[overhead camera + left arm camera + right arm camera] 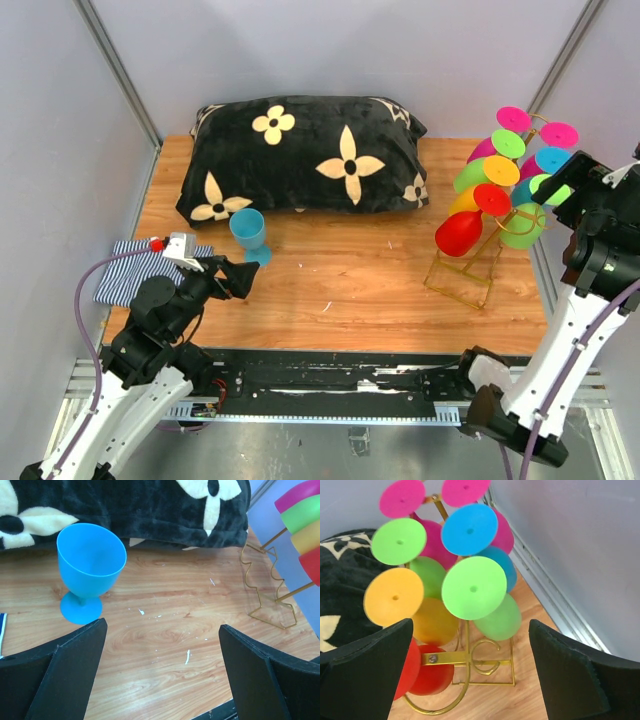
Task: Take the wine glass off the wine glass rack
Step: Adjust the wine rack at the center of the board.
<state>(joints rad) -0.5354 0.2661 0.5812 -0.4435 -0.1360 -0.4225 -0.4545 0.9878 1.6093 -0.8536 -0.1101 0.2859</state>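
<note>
Your right gripper [470,625] is gaping wide and gripping nothing, its black fingers [370,675] framing the wine glass rack [470,658]. That gold wire rack is standing at the far right of the wooden table [350,290], close to the right wall. Coloured wine glasses [458,235] are hanging on its slanted rails, their round feet facing this gripper: pink, green, blue, orange and red. A light-green wine glass [473,587] is hanging just beyond the fingertips. Further left, a blue wine glass [90,560] is standing upright on the wood, just near of a black flowered pillow [300,150]. Your left gripper [162,625] is hovering near of that glass, equally wide and carrying nothing, with a striped cloth [130,275] lying to its left.
</note>
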